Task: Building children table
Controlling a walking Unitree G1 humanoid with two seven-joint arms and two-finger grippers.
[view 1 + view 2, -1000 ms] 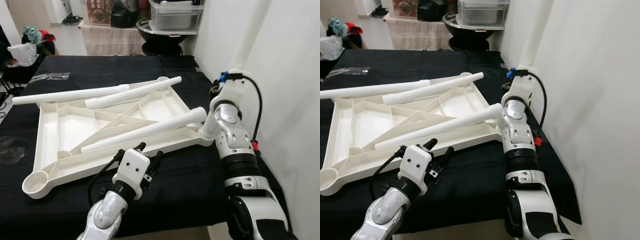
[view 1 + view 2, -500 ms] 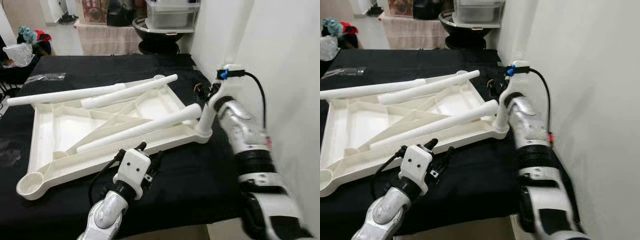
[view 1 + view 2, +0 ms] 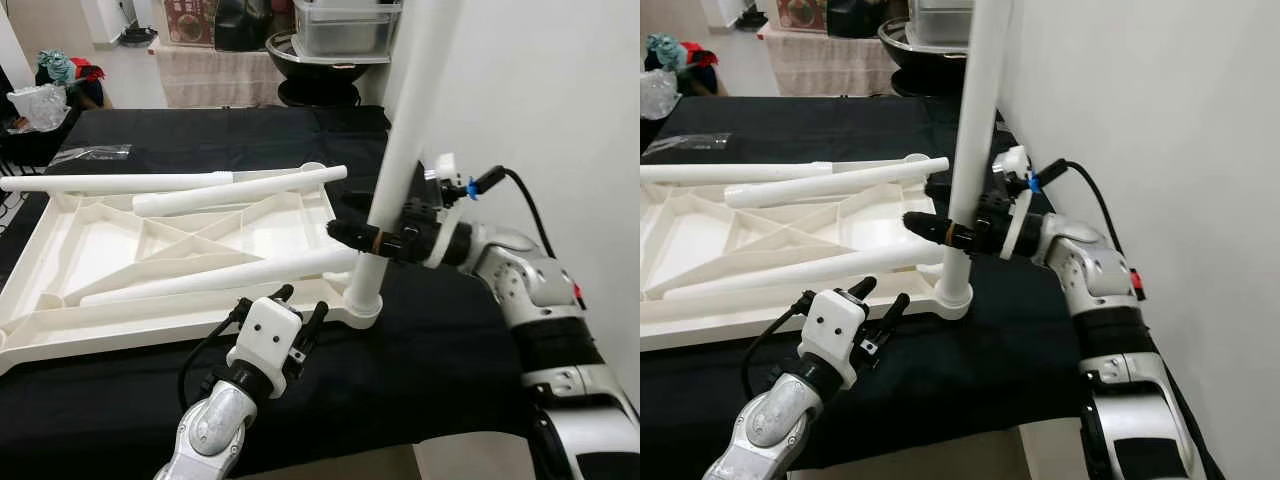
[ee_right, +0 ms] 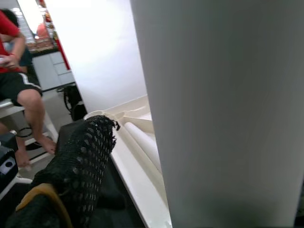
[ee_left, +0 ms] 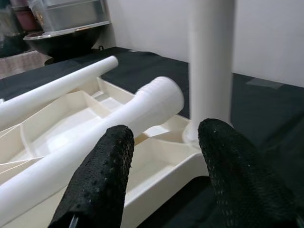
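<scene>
My right gripper is open around an upright white table leg [image 3: 398, 150], its foot set in the near corner socket of the upside-down tabletop [image 3: 190, 265]
My left gripper [image 3: 295, 310] hovers spread and empty over the black cloth [image 3: 420, 370] just beside that corner; three more legs [image 3: 215, 280] lie flat across the tabletop

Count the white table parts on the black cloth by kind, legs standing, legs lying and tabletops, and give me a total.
Upright table leg, standing in the tabletop's corner socket and between the right gripper's open fingers: 1
Table legs lying across the tabletop: 3
Upside-down tabletop: 1
Total: 5 parts
</scene>
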